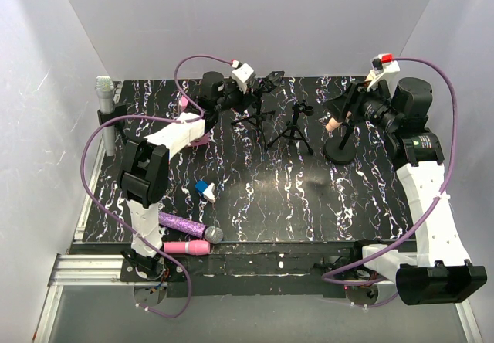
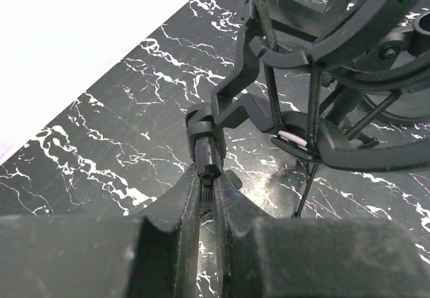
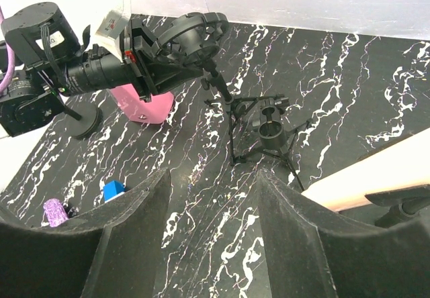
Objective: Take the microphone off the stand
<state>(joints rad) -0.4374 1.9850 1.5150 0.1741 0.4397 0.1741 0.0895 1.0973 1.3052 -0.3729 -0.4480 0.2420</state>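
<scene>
A peach microphone [image 3: 366, 177] lies in the clip [image 3: 403, 211] of a round-based stand [image 1: 340, 151] at the right; it also shows in the top view [image 1: 333, 124]. My right gripper [image 3: 213, 177] is open with nothing between its fingers, and the microphone sits just outside its right finger. In the top view the right gripper [image 1: 349, 103] hovers over that stand. My left gripper [image 2: 208, 180] is shut on the thin stem [image 2: 206, 160] of a black tripod stand with an empty shock mount [image 2: 316, 56], at the back centre [image 1: 258, 107].
A small black tripod [image 1: 296, 130] stands between the two stands. A grey microphone [image 1: 104, 100] is held upright at the left wall. Purple [image 1: 185, 225] and pink [image 1: 185, 247] microphones lie at the front left. A blue-white block [image 1: 204, 190] and a pink base [image 1: 197, 136] sit nearby.
</scene>
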